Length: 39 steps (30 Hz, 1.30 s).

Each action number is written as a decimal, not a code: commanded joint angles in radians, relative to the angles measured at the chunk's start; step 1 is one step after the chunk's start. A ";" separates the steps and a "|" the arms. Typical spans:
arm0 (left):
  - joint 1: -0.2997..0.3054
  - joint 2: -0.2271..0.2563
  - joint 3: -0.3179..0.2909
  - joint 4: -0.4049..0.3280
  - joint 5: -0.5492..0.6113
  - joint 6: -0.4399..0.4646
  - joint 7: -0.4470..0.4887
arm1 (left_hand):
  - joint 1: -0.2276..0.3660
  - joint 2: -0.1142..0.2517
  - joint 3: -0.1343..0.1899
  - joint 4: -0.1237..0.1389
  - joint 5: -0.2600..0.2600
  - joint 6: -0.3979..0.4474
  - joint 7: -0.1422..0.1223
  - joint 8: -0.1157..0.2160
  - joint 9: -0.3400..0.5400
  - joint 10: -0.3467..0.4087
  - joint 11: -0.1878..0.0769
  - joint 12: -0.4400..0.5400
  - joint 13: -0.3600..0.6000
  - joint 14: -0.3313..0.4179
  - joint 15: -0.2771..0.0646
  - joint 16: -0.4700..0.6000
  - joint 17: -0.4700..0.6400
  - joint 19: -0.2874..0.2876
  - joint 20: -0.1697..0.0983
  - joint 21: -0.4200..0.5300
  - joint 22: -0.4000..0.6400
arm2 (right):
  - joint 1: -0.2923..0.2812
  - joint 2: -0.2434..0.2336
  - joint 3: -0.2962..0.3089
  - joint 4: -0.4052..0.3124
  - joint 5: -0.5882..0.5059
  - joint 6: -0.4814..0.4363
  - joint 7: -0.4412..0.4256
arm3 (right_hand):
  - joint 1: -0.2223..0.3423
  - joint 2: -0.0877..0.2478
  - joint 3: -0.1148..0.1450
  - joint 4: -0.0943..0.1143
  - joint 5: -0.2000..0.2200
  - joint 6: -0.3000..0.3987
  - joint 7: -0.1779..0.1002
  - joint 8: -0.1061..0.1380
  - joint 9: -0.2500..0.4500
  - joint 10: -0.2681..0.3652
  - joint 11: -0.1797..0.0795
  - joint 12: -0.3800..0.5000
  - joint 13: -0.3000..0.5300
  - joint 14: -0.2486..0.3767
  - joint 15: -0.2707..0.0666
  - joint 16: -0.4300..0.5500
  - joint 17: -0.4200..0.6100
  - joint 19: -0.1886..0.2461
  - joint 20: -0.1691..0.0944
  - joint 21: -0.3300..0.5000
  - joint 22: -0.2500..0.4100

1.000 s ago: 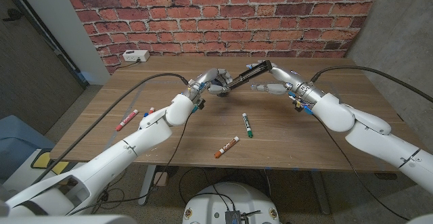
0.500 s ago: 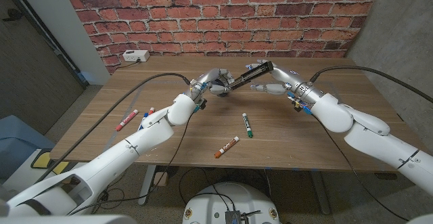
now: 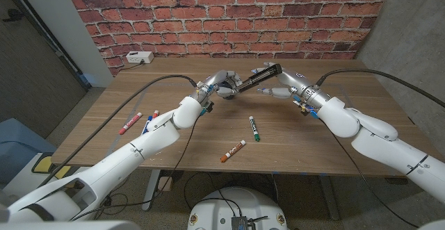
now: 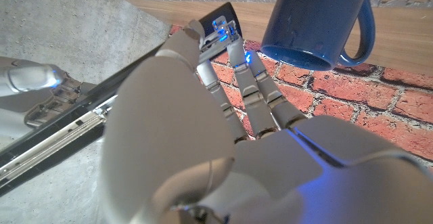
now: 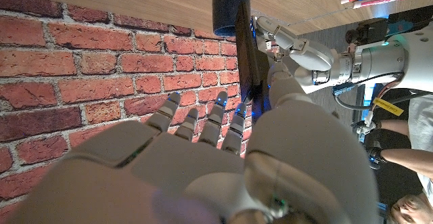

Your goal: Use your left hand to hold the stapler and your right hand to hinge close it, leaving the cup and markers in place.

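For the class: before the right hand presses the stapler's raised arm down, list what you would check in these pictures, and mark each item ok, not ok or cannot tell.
1. Left hand holds the stapler at its hinge end: ok, its fingers wrap that end in the head view.
2. Right hand is at the raised top arm: ok, fingers at its far end; firm contact cannot tell.
3. Stapler is open: ok, the arm slopes up from the left hand.
4. Blue cup is clear of the closing path: cannot tell; it stands close behind the left hand.
5. Markers are out of the way: ok, green marker and orange marker lie nearer the table's front, red marker far to the left.
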 commanded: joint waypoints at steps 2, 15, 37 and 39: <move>0.005 0.000 0.001 -0.006 0.003 -0.003 0.003 | -0.005 0.017 0.059 0.057 0.001 0.005 -0.003 0.003 0.002 0.010 -0.004 0.001 0.060 0.057 -0.195 0.001 0.008 0.008 -0.032 0.006 -0.001 | 0.009 0.002 -0.023 -0.014 -0.042 -0.039 0.001 | 0.017 -0.001 0.008 0.000 -0.001 0.003 0.002 0.008 0.002 0.002 -0.007 0.005 0.007 -0.009 -0.072 -0.001 0.004 0.001 -0.009 0.002 0.003; 0.010 0.000 0.003 -0.016 0.007 0.002 -0.001 | -0.017 0.001 0.081 0.061 0.058 -0.019 -0.003 0.055 0.062 0.009 -0.004 0.009 0.073 -0.012 -0.196 0.136 0.005 -0.037 -0.016 0.013 0.093 | 0.006 0.002 -0.034 -0.015 -0.059 -0.040 -0.012 | 0.050 0.015 0.012 0.002 0.001 0.010 -0.018 0.006 0.005 0.018 -0.044 0.018 0.038 0.002 -0.100 0.006 0.005 0.001 -0.039 0.003 0.003; 0.027 0.009 0.001 -0.038 0.010 0.002 -0.004 | -0.024 0.007 0.078 0.052 0.028 -0.014 -0.008 0.048 0.041 0.016 -0.010 -0.001 0.065 0.015 -0.197 0.096 -0.032 -0.018 -0.029 0.021 0.068 | -0.018 0.030 -0.042 0.000 -0.114 -0.023 -0.110 | 0.079 0.071 -0.001 0.021 0.015 0.070 -0.020 0.020 0.014 0.078 -0.077 0.052 0.108 0.058 -0.153 0.044 0.017 0.057 -0.088 0.019 0.005; 0.029 0.009 0.001 -0.041 0.011 0.000 -0.003 | -0.024 0.007 0.078 0.052 0.028 -0.014 -0.008 0.048 0.041 0.016 -0.010 -0.001 0.065 0.015 -0.197 0.096 -0.032 -0.018 -0.029 0.021 0.067 | -0.018 0.031 -0.045 -0.001 -0.120 -0.026 -0.109 | 0.082 0.072 -0.001 0.019 0.015 0.072 -0.020 0.020 0.014 0.082 -0.078 0.054 0.110 0.062 -0.153 0.046 0.017 0.059 -0.089 0.019 0.005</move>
